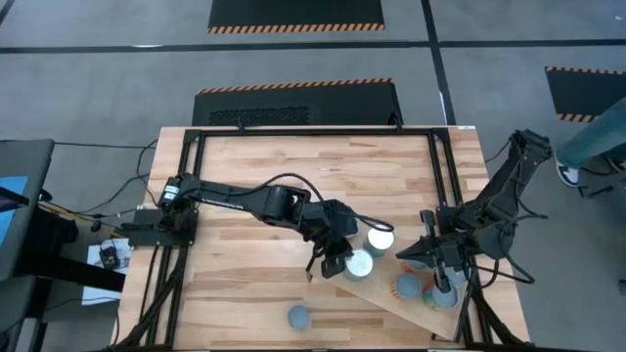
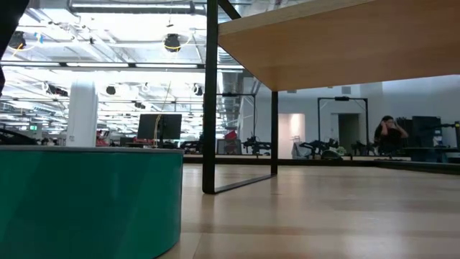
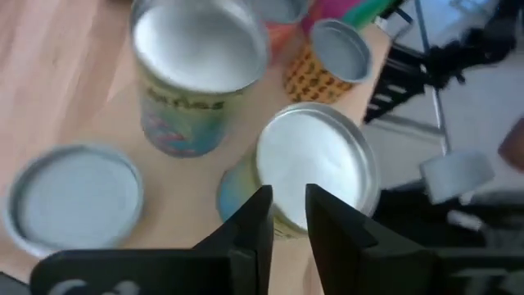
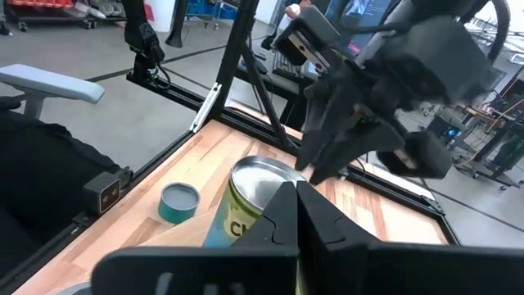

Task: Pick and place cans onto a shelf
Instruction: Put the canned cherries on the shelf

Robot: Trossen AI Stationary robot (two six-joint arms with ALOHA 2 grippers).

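Several cans stand by the tilted light-wood shelf (image 1: 391,298) at the near right. A silver-topped can (image 1: 359,264) stands at the shelf's left edge and a white-topped one (image 1: 379,238) just beyond it. More cans (image 1: 430,291) sit on the shelf. A teal can (image 1: 298,317) stands alone near the table's near edge. My left gripper (image 1: 331,262) hangs just left of the silver-topped can (image 3: 315,168), its fingers a narrow gap apart and empty (image 3: 288,217). My right gripper (image 1: 440,279) is shut and empty (image 4: 295,209) over the shelf's cans.
A black metal frame (image 1: 440,186) runs round the tabletop. Its leg (image 2: 210,93) and the shelf's underside (image 2: 345,43) show in the low view, with the teal can (image 2: 86,205) close up. A person's leg (image 1: 592,142) is beyond the table's right edge.
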